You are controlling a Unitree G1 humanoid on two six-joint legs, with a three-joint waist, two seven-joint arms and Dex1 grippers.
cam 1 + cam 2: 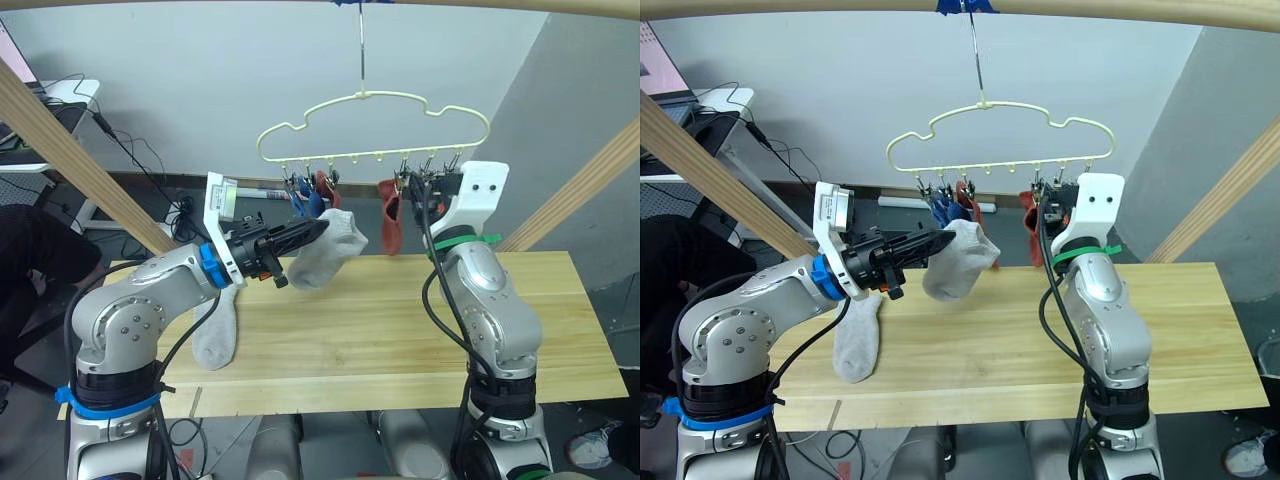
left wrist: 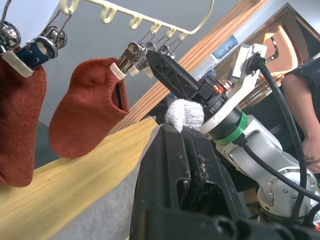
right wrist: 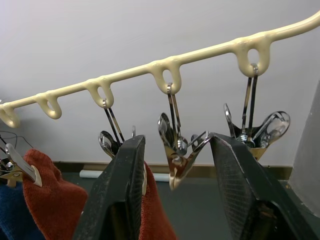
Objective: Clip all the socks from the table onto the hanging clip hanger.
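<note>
The table [image 1: 400, 340] of pale wood planks is seen across the middle of the head views, well below the clip hanger [image 1: 375, 125]. The cream clip hanger is hung by its hook from an overhead pole [image 1: 1090, 8], with silver clips lined along its bottom bar. One light grey sock [image 1: 215, 335] is laid flat on the table near its left end. A second light grey sock [image 1: 325, 250] is held up in the air by the left gripper [image 1: 318, 228], whose fingers are closed on the sock's upper part, just below the hanger's left clips. A blue sock [image 1: 308, 203] and a rust red sock [image 1: 326, 188] are seen clipped at the left clips, another rust red sock [image 1: 390, 225] at a clip nearer the middle-right. The right gripper [image 3: 176, 165] is raised to the hanger's right clips; its fingers are spread apart on either side of a silver clip [image 3: 176, 150], and whether the clip is touched cannot be told. Nothing is gripped by it.
</note>
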